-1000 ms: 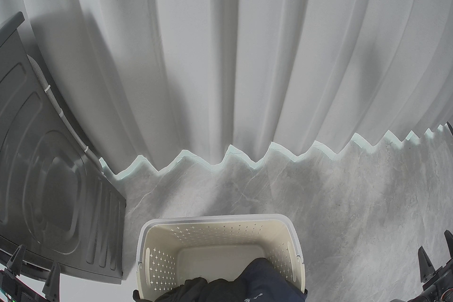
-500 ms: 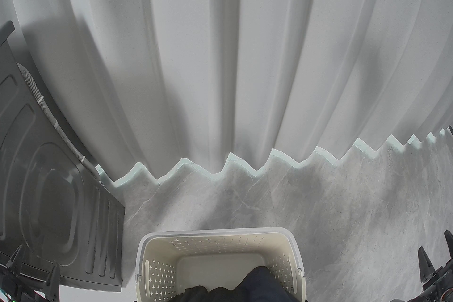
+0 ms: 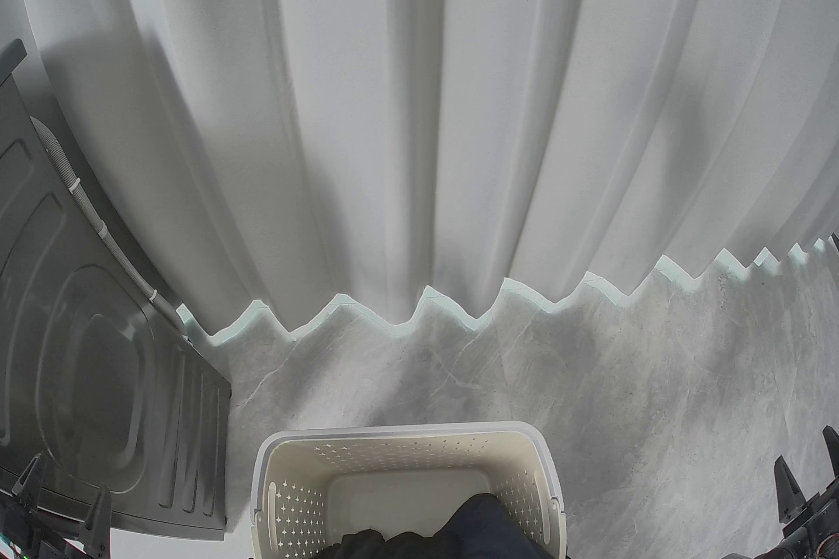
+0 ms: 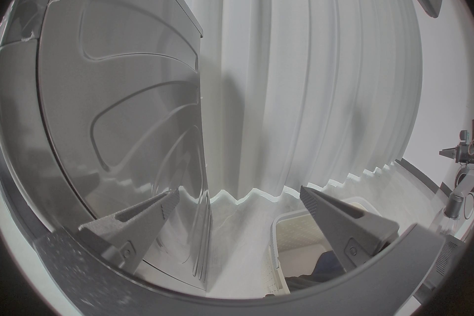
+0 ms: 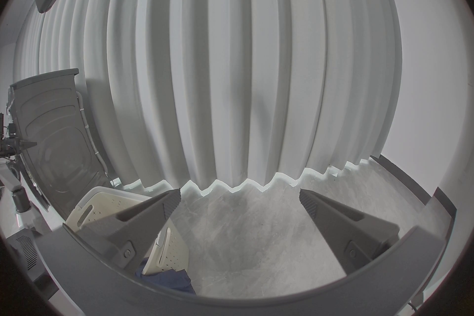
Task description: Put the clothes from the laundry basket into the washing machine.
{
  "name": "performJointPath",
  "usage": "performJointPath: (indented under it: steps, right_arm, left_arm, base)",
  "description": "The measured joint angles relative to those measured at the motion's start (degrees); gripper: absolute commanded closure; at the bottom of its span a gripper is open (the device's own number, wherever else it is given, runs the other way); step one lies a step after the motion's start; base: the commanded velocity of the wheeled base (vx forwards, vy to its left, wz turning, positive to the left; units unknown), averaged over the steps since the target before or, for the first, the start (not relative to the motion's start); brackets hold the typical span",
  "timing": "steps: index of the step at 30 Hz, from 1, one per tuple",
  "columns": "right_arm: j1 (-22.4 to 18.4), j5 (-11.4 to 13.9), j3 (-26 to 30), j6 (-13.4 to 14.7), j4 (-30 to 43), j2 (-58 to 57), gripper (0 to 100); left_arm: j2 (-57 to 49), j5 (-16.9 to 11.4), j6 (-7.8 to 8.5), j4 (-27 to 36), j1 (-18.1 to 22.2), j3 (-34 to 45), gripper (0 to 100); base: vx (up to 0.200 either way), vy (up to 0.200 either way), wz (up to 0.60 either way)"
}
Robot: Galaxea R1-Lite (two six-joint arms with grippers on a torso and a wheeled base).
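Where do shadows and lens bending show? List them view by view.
Head view: the washing machine throws a shadow on the curtain, and light glows under the curtain's hem. Left wrist view: a dark round border, and the washing machine's panel bulges and mirrors the hem. Right wrist view: the curtain folds bow outward and the corners are black.

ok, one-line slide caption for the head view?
Cream perforated plastic laundry basket with dark clothes on grey marbled floor, grey metal washing machine at robot's left, white pleated curtain behind.
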Motion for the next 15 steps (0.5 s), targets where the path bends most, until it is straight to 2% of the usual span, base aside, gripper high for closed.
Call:
performJointPath:
  steps: [15]
  right_arm:
    - [0.0, 0.0, 0.0, 0.0, 0.0, 0.0, 0]
  left_arm:
    - [0.0, 0.02, 0.0, -0.02, 0.02, 0.0, 0]
  base:
    - [0.0, 0.0, 0.0]
